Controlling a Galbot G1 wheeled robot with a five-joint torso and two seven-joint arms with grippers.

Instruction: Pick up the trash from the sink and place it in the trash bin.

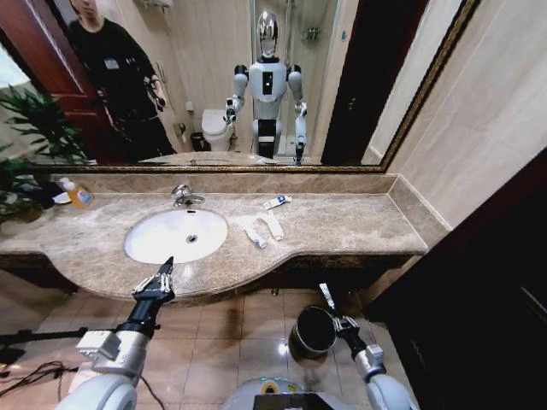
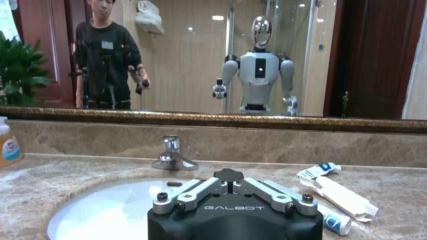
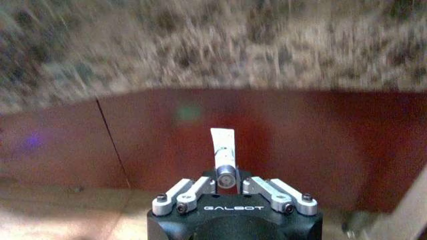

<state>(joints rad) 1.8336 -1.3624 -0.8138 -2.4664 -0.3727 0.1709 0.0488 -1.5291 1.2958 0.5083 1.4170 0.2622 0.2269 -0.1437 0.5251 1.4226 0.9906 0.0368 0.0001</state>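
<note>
- Head view: the right gripper point(image 1: 328, 301) hangs low in front of the brown marble worktop point(image 1: 342, 226), fingers pinched on a small white tube point(image 1: 326, 293), right at the rim of the shiny dark round trash bin point(image 1: 313, 331), at its 1 o'clock. My guess is it's lined up for the drop.
- The white oval sink point(image 1: 176, 235) looks bare inside; the leftover white tubes and sachets point(image 1: 261, 230) lie on the worktop at the sink's 3 o'clock, with a blue-and-white packet point(image 1: 276, 202) behind them.
- The left gripper point(image 1: 155, 281) waits at the sink's 6 o'clock edge, fingers shut, holding nothing.
- Left wrist view: the chrome faucet point(image 2: 172, 155) sits straight ahead; the gripper body cuts off part of the basin.
- Right wrist view: the tube stands up between the fingers; the background is smeared and the bin can't be made out.
</note>
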